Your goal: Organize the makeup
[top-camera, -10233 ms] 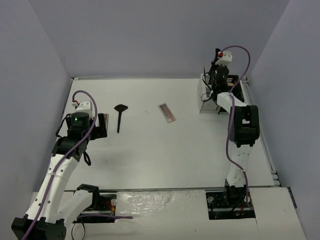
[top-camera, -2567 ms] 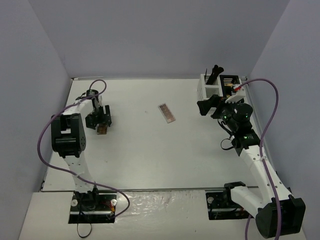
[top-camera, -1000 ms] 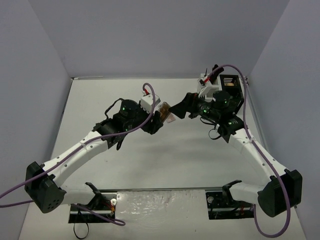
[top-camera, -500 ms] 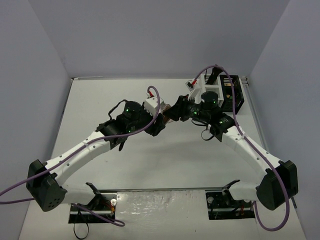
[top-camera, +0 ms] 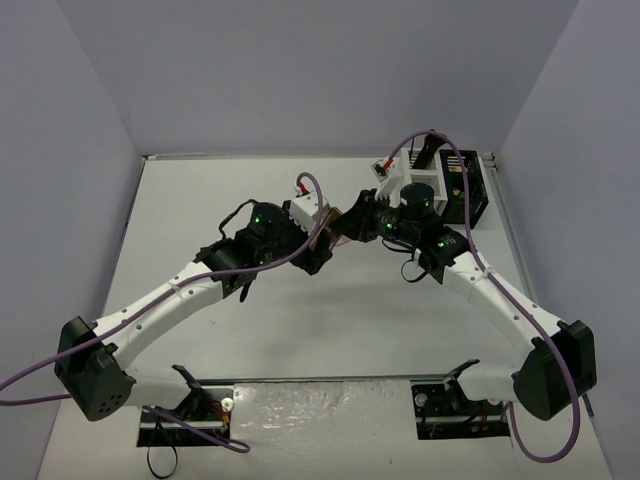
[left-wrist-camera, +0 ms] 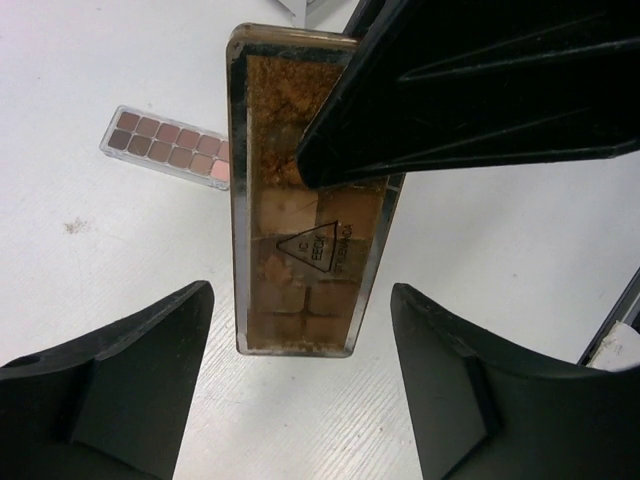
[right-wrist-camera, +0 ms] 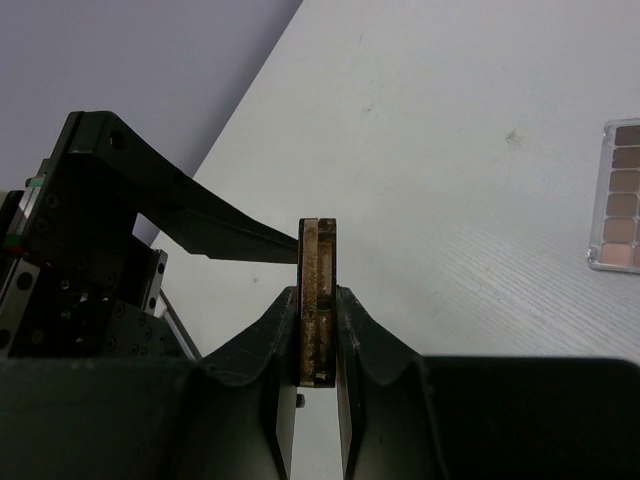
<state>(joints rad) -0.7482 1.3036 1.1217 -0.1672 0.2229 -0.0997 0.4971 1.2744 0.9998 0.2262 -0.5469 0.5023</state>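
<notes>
A flat brown palette (left-wrist-camera: 300,260) hangs edge-up above the table between the two arms. My right gripper (right-wrist-camera: 318,292) is shut on it, both fingers pressed against its flat faces, and one of those black fingers (left-wrist-camera: 460,90) covers the palette's far end in the left wrist view. The left gripper (left-wrist-camera: 300,325) stands open around the palette's near end, with a gap on each side and no contact. In the top view the palette (top-camera: 342,221) shows where the left gripper (top-camera: 325,238) and the right gripper (top-camera: 352,224) meet. A second, pink-brown palette (left-wrist-camera: 165,145) lies flat on the table.
A black slatted organizer box (top-camera: 462,186) stands at the back right, behind the right arm. The second palette (right-wrist-camera: 620,195) lies on the white table (top-camera: 200,210) under the grippers. Purple cables loop over both arms.
</notes>
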